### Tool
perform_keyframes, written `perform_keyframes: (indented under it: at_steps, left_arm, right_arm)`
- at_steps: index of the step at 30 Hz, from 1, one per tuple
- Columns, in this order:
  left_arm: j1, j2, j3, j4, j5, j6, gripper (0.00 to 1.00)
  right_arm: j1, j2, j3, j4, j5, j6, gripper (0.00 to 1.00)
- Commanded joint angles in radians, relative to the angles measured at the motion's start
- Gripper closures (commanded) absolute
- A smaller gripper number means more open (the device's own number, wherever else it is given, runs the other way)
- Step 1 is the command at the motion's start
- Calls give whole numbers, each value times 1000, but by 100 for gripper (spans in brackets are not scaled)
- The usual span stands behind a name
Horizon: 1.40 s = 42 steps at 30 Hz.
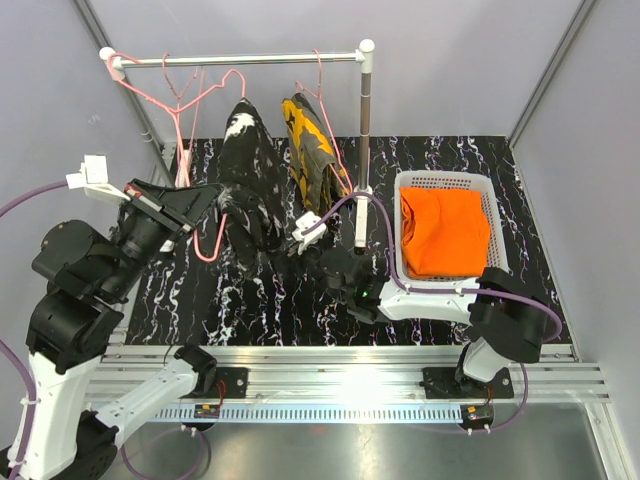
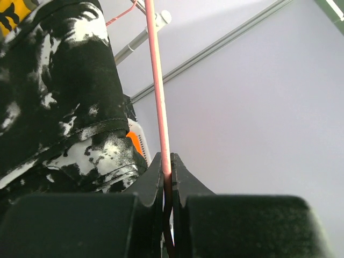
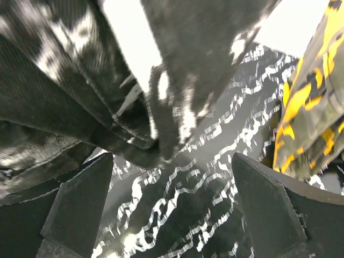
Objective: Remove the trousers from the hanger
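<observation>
Top view, rail (image 1: 240, 59): runs across the upper part of the frame, with a post at its right end.
Top view, black trousers (image 1: 248, 195): hang below the rail at center left, white-specked, the lower end close over the desk (image 1: 300, 300).
Top view, camo trousers (image 1: 310, 150): hang just right of the black pair, olive with yellow and black patches.
Top view, orange trousers (image 1: 445, 232): lie folded in the white basket (image 1: 445, 180) at right, off the rail.
Top view, hanger (image 1: 197, 240): pink wire, its loop showing just below the left fingers (image 1: 195, 200) and left of the black pair.
Top view, other hangers (image 1: 184, 150): pink, bunched under the rail's left part.
Top view, right fingers (image 1: 308, 225): at center, near the bottom of the black pair, between it and the post.

Left wrist, left fingers (image 2: 153, 185): closed tight on the hanger (image 2: 158, 97), at bottom center.
Left wrist, hanger: the wire rises from the grip to the top edge.
Left wrist, black trousers (image 2: 54, 97): fill the left half, just beside the wire. I cannot tell if they touch it.
Left wrist, camo trousers (image 2: 11, 11): a sliver in the top left corner.
Left wrist, rail (image 2: 140, 40): slants behind the wire near the top.

Right wrist, right fingers (image 3: 80, 204): spread wide at lower left and lower right, holding nothing.
Right wrist, black trousers (image 3: 80, 80): hang from the upper left, the hem dipping toward the gap beside the left-hand finger.
Right wrist, camo trousers (image 3: 312, 107): at the right edge, above the right-hand finger.
Right wrist, desk (image 3: 188, 215): black with white veining, seen through the gap.
</observation>
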Motion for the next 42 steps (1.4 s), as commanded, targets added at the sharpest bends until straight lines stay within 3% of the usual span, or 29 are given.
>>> perform_keyframes:
  at_steps: [1, 11, 34, 42]
  left_arm:
    - [-3, -47, 21, 293, -2, -32, 100]
    - [-3, -52, -27, 303, -53, -66, 100]
    - [-3, -38, -10, 293, -86, -87, 100]
    - [-3, -69, -28, 293, -39, -104, 100]
  right_arm:
    - [18, 0, 23, 202, -10, -1, 1]
    - [35, -4, 75, 233, -119, 87, 0]
    - [87, 39, 80, 210, -7, 19, 1]
    - [89, 74, 157, 285, 134, -227, 1]
